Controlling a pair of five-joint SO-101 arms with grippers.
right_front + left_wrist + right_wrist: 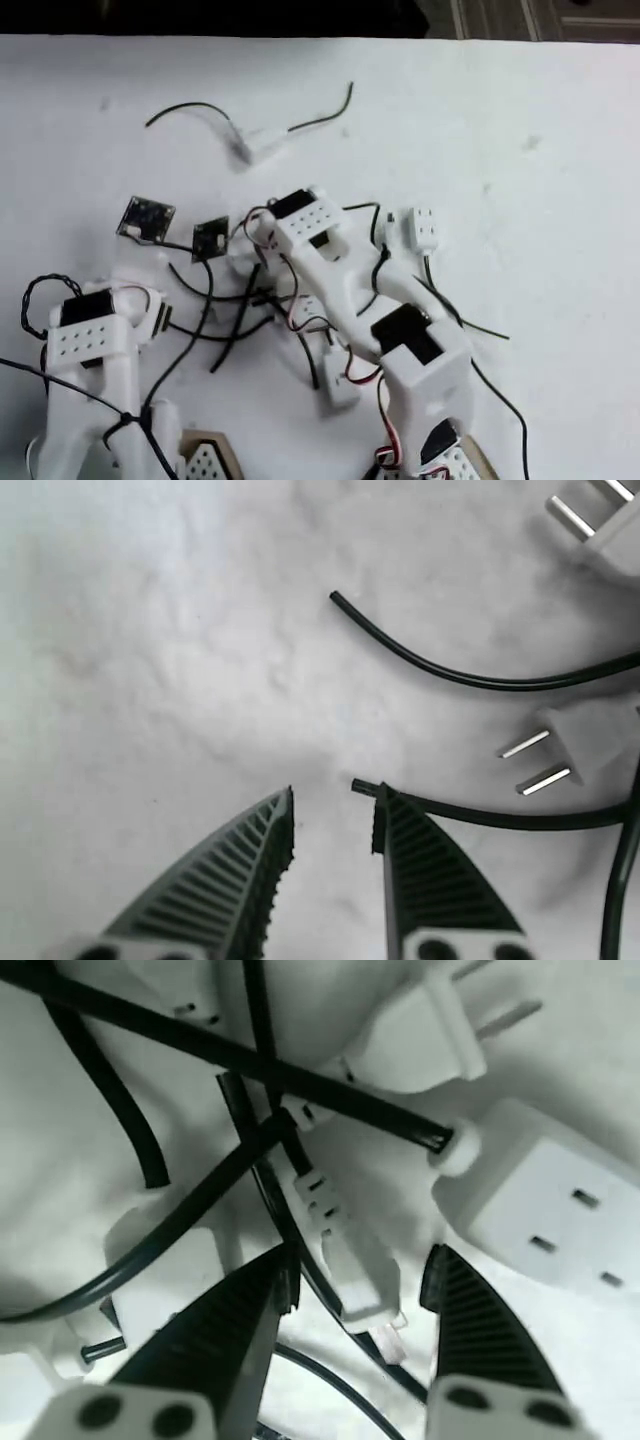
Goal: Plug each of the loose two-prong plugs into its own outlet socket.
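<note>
In the right wrist view my right gripper is open, its fingers on either side of a white two-prong plug that lies among crossed black cables. A white outlet socket lies just beside it, and a second plug with bare prongs lies farther off. My left gripper is open over bare table, one finger touching a black cable end. Two white plugs lie beyond it, prongs showing. In the high view an outlet socket sits by the right arm.
A loose white plug with black wire ends lies at the back of the white table. Black cables tangle between the two arms. The left arm stands at the front left. The table's right half has free room.
</note>
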